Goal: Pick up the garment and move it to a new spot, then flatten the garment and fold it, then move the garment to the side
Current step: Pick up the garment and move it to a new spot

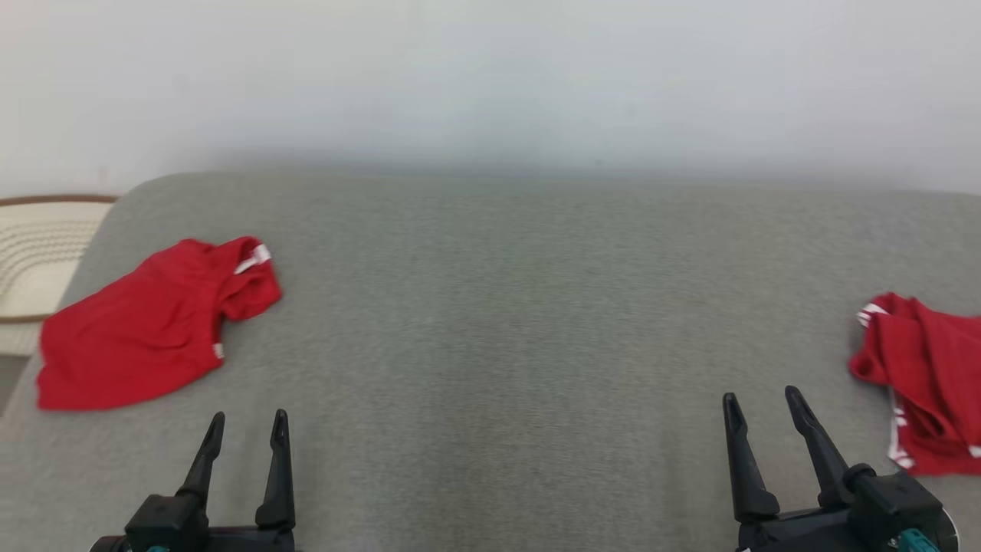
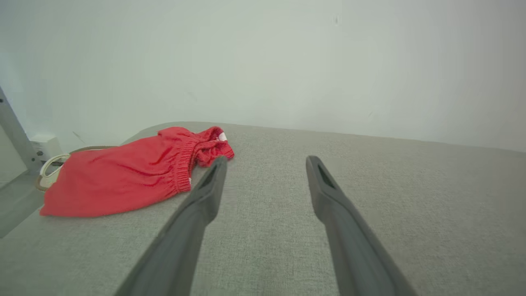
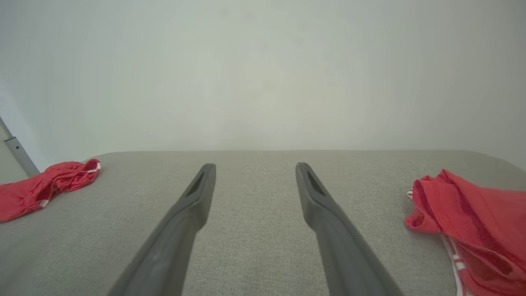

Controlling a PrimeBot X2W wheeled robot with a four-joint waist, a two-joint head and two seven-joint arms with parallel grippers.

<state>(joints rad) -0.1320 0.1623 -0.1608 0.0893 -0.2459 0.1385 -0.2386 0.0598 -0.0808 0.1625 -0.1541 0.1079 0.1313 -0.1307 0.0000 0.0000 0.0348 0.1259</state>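
Two red garments lie on the grey cushioned surface (image 1: 506,322). One red garment (image 1: 153,322) with an elastic waistband and white trim rests at the far left; the left wrist view has it (image 2: 123,176) left of the fingers. A crumpled red garment (image 1: 923,383) with white stripes lies at the right edge, and it (image 3: 472,230) sits at the right in the right wrist view. My left gripper (image 1: 247,428) stands open near the front left, just below the left garment. Open too, my right gripper (image 1: 762,406) hovers at the front right, left of the crumpled one. Neither holds anything.
A cream woven basket (image 1: 34,257) with a brown rim stands off the surface's left edge. A pale wall (image 1: 490,77) runs behind the surface. Bare grey fabric stretches between the two garments.
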